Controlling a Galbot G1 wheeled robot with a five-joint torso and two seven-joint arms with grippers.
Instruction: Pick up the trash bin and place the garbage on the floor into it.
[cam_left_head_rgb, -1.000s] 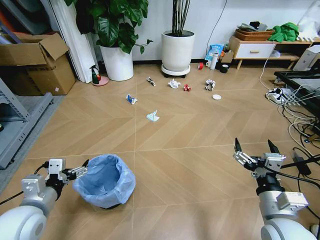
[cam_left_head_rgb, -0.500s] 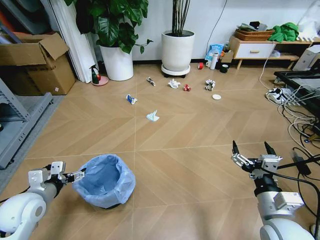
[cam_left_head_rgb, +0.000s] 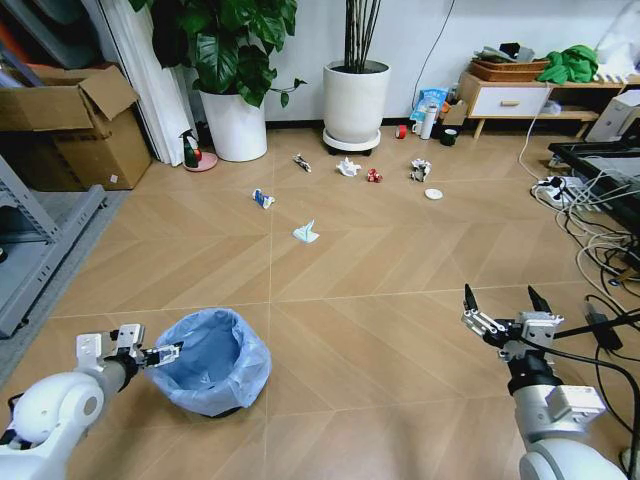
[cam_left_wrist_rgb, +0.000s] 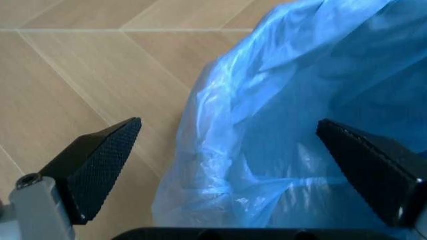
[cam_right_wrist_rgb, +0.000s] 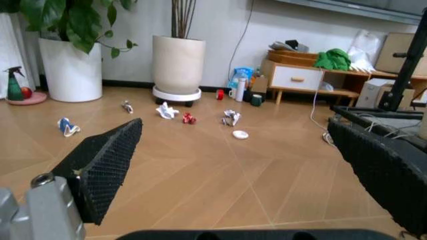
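The trash bin (cam_left_head_rgb: 214, 362), lined with a crinkly light blue bag, stands on the floor (cam_left_head_rgb: 370, 330) at the near left. My left gripper (cam_left_head_rgb: 166, 352) is open at its left rim. In the left wrist view the left gripper (cam_left_wrist_rgb: 228, 124) straddles the bag's edge (cam_left_wrist_rgb: 220, 150), one finger over the floor and one over the inside. The garbage lies farther off: a blue-white wrapper (cam_left_head_rgb: 263, 199), a pale scrap (cam_left_head_rgb: 306, 233), a white paper wad (cam_left_head_rgb: 348, 167), a red scrap (cam_left_head_rgb: 373, 176), another wad (cam_left_head_rgb: 420, 170) and a white lid (cam_left_head_rgb: 433, 194). My right gripper (cam_left_head_rgb: 499, 296) hangs open at the near right, holding nothing.
Two white plant pots (cam_left_head_rgb: 356, 100) stand at the back wall, with a low cabinet (cam_left_head_rgb: 510, 98) to their right. A cardboard box (cam_left_head_rgb: 70, 125) and a metal shelf frame (cam_left_head_rgb: 40, 250) are on the left. Cables and a power strip (cam_left_head_rgb: 560, 190) lie at the right.
My left arm has dropped lower and its gripper has come in to the bin's left rim. The right gripper has sunk slightly. The bin and litter have not moved.
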